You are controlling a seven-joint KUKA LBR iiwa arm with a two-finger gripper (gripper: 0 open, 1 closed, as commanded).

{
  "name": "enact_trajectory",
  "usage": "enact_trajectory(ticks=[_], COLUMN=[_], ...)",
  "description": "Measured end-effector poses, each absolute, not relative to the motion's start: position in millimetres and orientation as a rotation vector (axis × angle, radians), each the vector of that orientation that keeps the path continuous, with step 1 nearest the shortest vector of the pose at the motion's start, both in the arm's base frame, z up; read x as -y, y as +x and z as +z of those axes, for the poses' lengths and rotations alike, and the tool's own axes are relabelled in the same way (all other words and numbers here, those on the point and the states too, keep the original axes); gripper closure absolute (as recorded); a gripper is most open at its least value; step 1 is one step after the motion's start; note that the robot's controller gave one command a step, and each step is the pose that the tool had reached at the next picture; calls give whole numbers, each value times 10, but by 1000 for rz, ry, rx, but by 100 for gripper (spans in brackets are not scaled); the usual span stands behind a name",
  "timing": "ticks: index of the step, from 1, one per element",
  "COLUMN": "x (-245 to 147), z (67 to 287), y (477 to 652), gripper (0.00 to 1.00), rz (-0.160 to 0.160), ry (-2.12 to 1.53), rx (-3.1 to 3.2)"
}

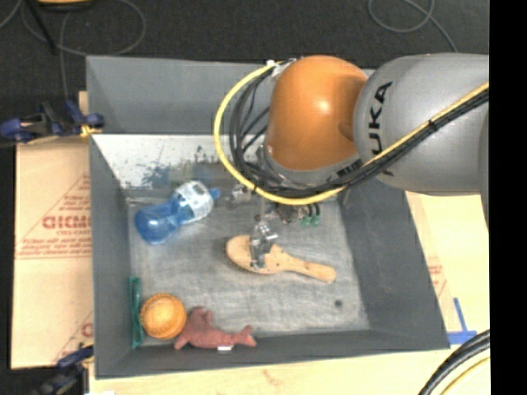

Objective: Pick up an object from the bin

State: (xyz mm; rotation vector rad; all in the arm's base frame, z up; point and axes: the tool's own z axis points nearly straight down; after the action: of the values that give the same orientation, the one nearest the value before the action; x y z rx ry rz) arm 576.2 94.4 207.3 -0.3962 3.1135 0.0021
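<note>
Arm (412, 113), claw (262, 252) over tan oval-headed wooden brush (300, 267)

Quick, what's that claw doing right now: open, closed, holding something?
Gripper: cannot be told; it is low over the round end of the wooden brush in the middle of the bin.

Wooden paddle (292, 266) lying flat near the middle of the bin (387, 257)
Pale tan wood; broad oval head toward the bin's left wall; slim handle pointing to the bin's right wall and slightly toward its near edge; resting on the bin's grey floor
</note>
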Motion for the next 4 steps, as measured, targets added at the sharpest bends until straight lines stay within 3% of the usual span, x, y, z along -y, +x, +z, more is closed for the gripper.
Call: enact_trajectory(ticks=[1,2,3,4], x=[-829,-682,-682,-361], z=[1679,742,742,1705], y=[5996,6182,6182,6030], gripper=[0,100,100,0], rz=[-2,0,1,-1], ry=[-479,-559,-558,-937], rx=[-3092,-3086,-3086,-2996])
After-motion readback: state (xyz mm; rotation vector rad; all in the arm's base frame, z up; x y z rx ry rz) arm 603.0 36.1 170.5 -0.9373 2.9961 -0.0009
